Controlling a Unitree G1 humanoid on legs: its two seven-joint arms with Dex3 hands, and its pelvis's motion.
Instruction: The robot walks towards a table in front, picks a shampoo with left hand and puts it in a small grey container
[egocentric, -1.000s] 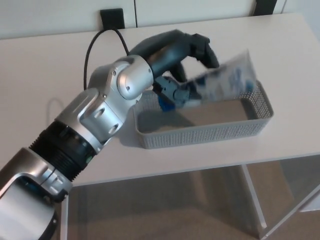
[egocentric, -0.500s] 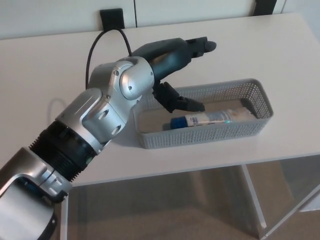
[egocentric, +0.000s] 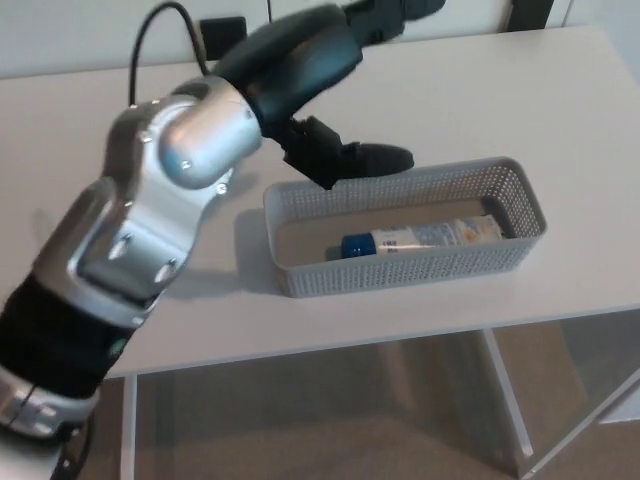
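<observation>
Shampoo (egocentric: 428, 237) lies inside grey container (egocentric: 400, 272); left hand (egocentric: 300, 65) above, fingers (egocentric: 375, 158) spread, empty, tips cut off.

The worktop (egocentric: 520, 90) was smooth, matt and off-white, like laminate. The small grey container (egocentric: 400, 272) looked like matt plastic, its walls perforated into a fine mesh. The shampoo (egocentric: 430, 237) was a plastic tube with a soft sheen and a blue cap (egocentric: 355, 245). The left hand (egocentric: 300, 70) had a dark, smooth, semi-gloss shell. Its forearm (egocentric: 190, 145) wore silvery casing with bright highlights, either metal or painted plastic. The black cable (egocentric: 136, 55) looked rubbery.
</observation>
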